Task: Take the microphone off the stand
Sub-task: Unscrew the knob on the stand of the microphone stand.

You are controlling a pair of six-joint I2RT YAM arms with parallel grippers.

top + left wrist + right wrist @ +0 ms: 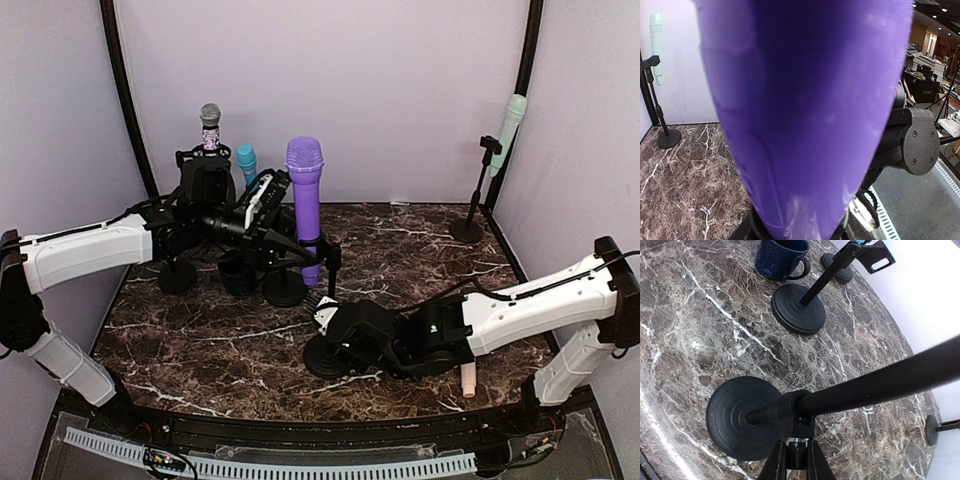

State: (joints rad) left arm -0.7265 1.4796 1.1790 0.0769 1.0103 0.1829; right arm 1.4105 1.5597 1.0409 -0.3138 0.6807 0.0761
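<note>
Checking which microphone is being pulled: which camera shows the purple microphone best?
The top external view: the purple microphone shows upright, head to lower body. The left wrist view is so close that it fills the frame as a purple blur. The right wrist view misses it, showing the stand and a mug.

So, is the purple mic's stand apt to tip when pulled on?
Likely top-heavy: the tall mic sits high above a small round base. The thin pole looks rigid. It probably won't tip: the right gripper is shut on it low down.
</note>
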